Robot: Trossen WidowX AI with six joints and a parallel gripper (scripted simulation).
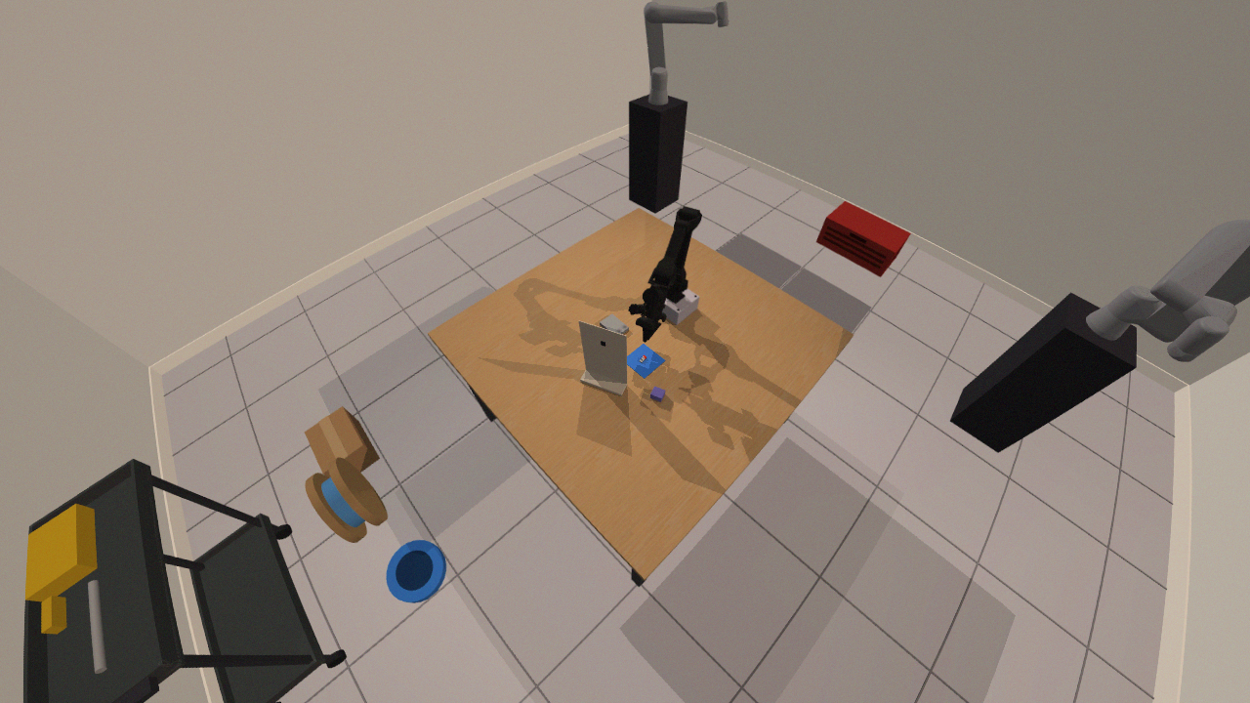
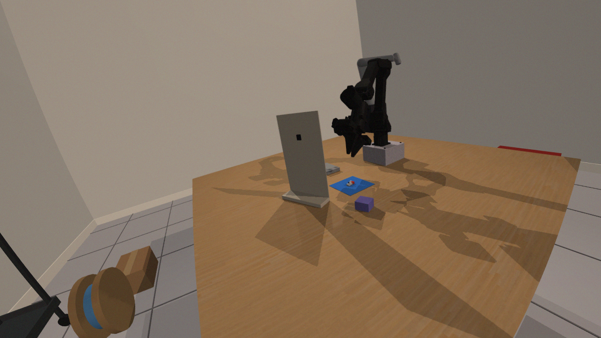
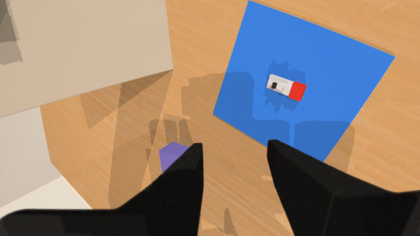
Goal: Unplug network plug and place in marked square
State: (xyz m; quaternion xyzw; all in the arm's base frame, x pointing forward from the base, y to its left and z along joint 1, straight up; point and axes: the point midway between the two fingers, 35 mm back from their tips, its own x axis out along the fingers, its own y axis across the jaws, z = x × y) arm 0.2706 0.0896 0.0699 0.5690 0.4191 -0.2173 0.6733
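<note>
Lying flat inside the blue square (image 1: 654,368) (image 2: 341,186) (image 3: 328,59), the red-and-white plug (image 1: 643,358) (image 2: 350,183) (image 3: 286,87) is being left below and apart from the partly open, unloaded jaws (image 1: 645,337) (image 2: 352,155).

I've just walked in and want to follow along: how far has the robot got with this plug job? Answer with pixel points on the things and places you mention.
Nearly finished, it seems. The plug (image 1: 643,359) (image 2: 350,183) (image 3: 286,87) is out of the panel (image 1: 604,362) (image 2: 301,159) (image 3: 82,42) and lies inside the blue square (image 1: 645,370) (image 2: 352,191) (image 3: 328,65). The open gripper (image 1: 645,337) (image 2: 352,155) (image 3: 235,149) hangs above the table (image 1: 629,498) (image 2: 273,294) (image 3: 213,33), holding nothing. Apparently nothing is left.
</note>
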